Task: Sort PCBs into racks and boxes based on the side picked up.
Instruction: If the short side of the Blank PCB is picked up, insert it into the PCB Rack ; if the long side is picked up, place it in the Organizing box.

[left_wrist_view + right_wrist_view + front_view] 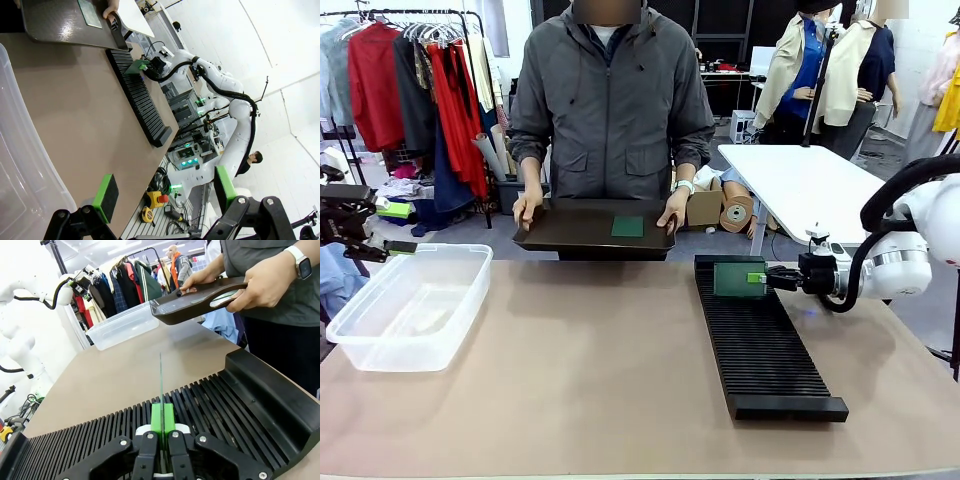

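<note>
My right gripper [761,278] is shut on an upright green PCB [737,278] at the far end of the long black rack [765,355]. In the right wrist view this PCB [161,382] appears edge-on between the green pads [156,418], its lower edge down among the rack's slots [225,400]. A second PCB [627,227] lies flat on a dark tray [570,232] that the person holds with both hands at the far edge. The clear tub [412,303] stands on the left with nothing in it. Beside the tub [20,165], my left gripper [165,192] hangs open, holding nothing.
The left arm [348,222] sits at the table's left edge, behind the tub. Bare brown tabletop [590,370] lies between tub and rack. A white table [810,185] stands beyond the right side. A clothes rail stands in the far left background.
</note>
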### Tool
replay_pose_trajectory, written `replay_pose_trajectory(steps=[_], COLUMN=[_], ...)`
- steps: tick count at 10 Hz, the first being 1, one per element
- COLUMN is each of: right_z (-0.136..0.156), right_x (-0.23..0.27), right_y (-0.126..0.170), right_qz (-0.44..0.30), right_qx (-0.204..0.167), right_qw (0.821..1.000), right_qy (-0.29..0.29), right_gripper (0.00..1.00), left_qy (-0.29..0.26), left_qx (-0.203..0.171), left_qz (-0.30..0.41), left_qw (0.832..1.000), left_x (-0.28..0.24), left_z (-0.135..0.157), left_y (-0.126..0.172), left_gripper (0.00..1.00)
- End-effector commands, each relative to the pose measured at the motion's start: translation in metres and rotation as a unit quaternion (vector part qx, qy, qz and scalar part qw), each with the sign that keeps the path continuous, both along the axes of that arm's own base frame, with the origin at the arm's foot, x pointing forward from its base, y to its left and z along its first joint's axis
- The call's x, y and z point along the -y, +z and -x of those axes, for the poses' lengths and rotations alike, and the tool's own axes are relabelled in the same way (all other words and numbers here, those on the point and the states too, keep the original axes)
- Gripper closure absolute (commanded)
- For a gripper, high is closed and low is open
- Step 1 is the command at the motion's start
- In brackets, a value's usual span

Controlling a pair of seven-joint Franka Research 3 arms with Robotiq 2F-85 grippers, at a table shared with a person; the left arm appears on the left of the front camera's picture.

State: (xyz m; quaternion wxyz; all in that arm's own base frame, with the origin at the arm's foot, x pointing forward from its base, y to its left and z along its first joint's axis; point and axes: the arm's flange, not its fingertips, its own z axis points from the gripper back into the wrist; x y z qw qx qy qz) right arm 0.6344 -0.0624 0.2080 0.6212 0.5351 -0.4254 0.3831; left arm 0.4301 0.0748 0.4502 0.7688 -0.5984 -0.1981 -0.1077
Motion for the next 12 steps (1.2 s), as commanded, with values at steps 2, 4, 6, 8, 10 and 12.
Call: replay_pose_trajectory(steps=[2, 4, 6, 8, 10, 12], right_z=[-0.0072, -0.0086, -0.0068, -0.0053, -0.0072, -0.0086], right_x=[-0.0071, -0.0073, -0.0066, -0.0064, -0.0056, -0.0075], right_y=[-0.0066, -0.0063, -0.0081, -0.0067, -0.0063, -0.0075], right_qz=[0.022, 0.025, 0.015, 0.022, 0.013, 0.030], right_qx=[0.015, 0.020, 0.026, 0.033, 0.040, 0.046], right_qw=[1.000, 0.999, 1.000, 0.999, 0.999, 0.999], right_qy=[-0.002, 0.000, -0.004, 0.001, -0.005, -0.001], right_gripper=[1.00, 1.00, 1.00, 1.00, 1.00, 1.00], left_qy=[0.000, 0.000, 0.000, 0.000, 0.000, 0.000], left_qx=[-0.004, -0.004, -0.004, -0.004, -0.004, -0.004], left_qz=[0.004, 0.004, 0.004, 0.004, 0.004, 0.004], left_qw=[1.000, 1.000, 1.000, 1.000, 1.000, 1.000], left_x=[0.0000, 0.0000, 0.0000, 0.0000, 0.0000, 0.0000], left_z=[0.0005, 0.0005, 0.0005, 0.0005, 0.0005, 0.0005], left_y=[0.0027, 0.0027, 0.0027, 0.0027, 0.0027, 0.0027], left_gripper=[0.00, 0.00, 0.00, 0.00, 0.00, 0.00])
